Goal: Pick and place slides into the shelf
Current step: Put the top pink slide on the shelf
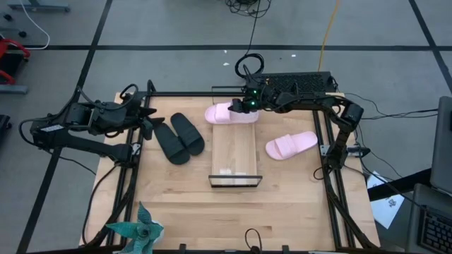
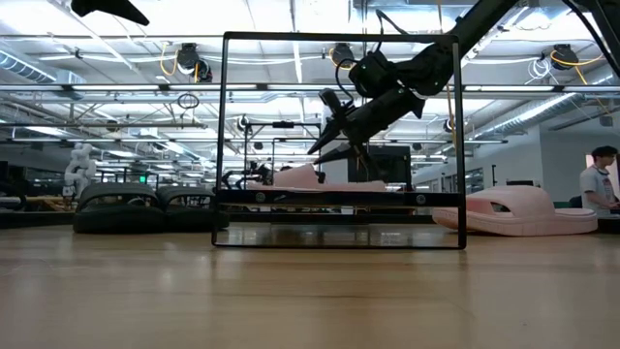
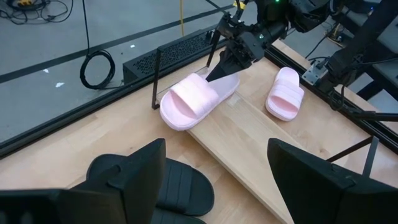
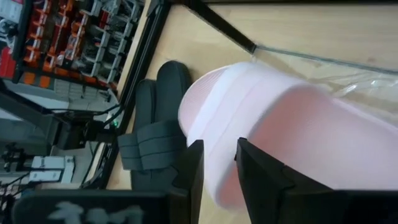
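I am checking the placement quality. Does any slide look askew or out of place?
Yes. The pink slide at the shelf's far end lies crosswise, its toe overhanging the board's edge. The right end effector is at its strap. The other pink slide and the black pair lie on the table.

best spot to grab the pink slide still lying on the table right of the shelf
Grip the pink slide on the table by one side edge of its wide strap, coming straight down from above. It lies flat, sole down, alone on bare wood right of the shelf, and the arched strap leaves a gap for one finger. The right gripper is nearest.
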Robot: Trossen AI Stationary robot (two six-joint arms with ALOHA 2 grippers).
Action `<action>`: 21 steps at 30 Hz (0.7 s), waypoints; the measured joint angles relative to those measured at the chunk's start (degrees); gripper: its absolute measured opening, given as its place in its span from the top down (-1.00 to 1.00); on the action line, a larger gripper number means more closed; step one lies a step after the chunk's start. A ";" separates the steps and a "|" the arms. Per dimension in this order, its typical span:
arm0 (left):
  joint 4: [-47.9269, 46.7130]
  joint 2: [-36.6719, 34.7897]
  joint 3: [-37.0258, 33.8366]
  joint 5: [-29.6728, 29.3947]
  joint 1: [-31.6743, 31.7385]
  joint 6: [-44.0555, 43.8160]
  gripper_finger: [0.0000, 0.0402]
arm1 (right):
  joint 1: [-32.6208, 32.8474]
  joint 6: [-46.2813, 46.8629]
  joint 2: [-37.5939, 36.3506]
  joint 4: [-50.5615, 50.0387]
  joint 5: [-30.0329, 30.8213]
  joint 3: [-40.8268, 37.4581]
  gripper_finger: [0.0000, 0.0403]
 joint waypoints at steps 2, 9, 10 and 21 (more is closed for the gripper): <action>0.00 -0.02 0.00 0.00 -0.02 0.00 -0.42 | 0.08 0.38 0.27 -0.24 -0.05 0.01 0.57; 0.00 0.00 0.00 0.00 0.00 0.00 -0.42 | 0.19 1.69 0.80 -0.38 -1.67 0.00 0.57; 0.00 -0.02 0.00 0.00 -0.02 0.00 -0.42 | 0.19 1.89 0.80 -0.19 -1.71 0.00 0.57; 0.00 0.00 0.00 -0.02 -0.01 1.01 -0.42 | 0.59 1.99 0.80 -0.86 -0.15 0.00 0.57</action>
